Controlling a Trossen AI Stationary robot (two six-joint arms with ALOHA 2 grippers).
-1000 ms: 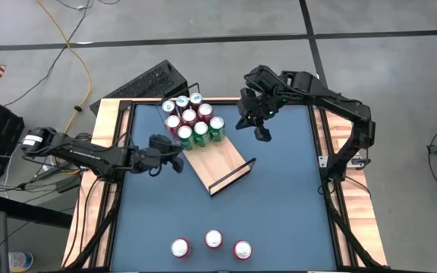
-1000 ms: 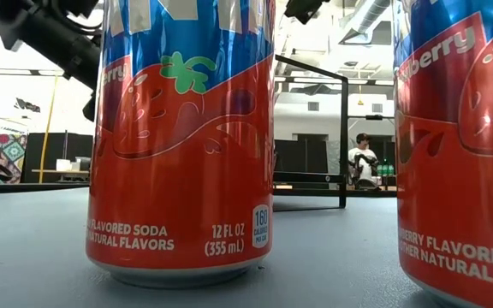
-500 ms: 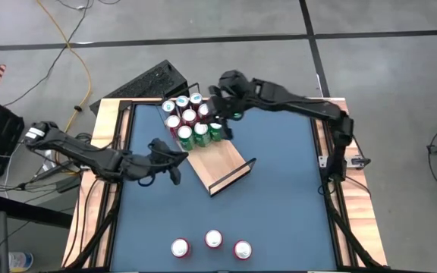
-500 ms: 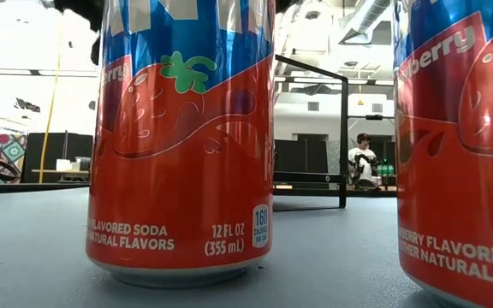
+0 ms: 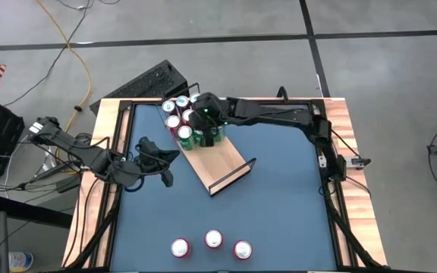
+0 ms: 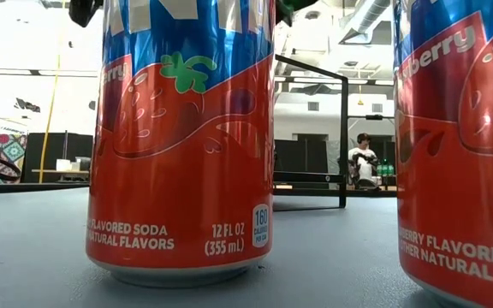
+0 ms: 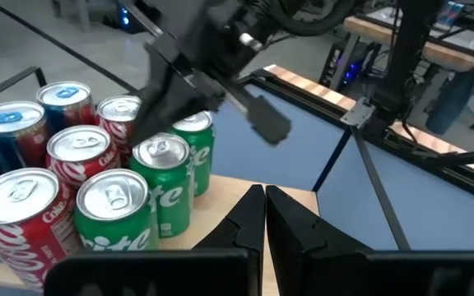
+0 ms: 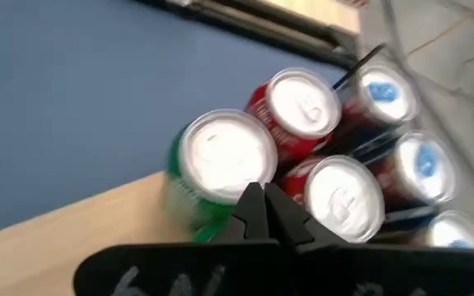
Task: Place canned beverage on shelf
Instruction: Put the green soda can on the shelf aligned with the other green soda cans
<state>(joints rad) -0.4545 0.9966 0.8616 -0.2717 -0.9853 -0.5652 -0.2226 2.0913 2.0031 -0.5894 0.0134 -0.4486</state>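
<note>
Nearest you, at 6 o'clock on the blue worktop (image 5: 279, 197), three red strawberry soda cans (image 5: 213, 240) stand in a row, well apart from both arms. Past them, around the centre and running toward 11 o'clock, lies the shelf (image 5: 222, 163), its far end packed with upright cans (image 5: 184, 121) in red, green and blue. Your left end effector (image 5: 161, 154) sits at 9 o'clock of the shelf, just beside its edge, fingers pressed together and holding nothing. Your right end effector (image 5: 203, 125) hangs directly over the can cluster at the shelf's far end, its fingers (image 8: 257, 210) likewise closed and empty, just above a green can (image 8: 220, 164).
</note>
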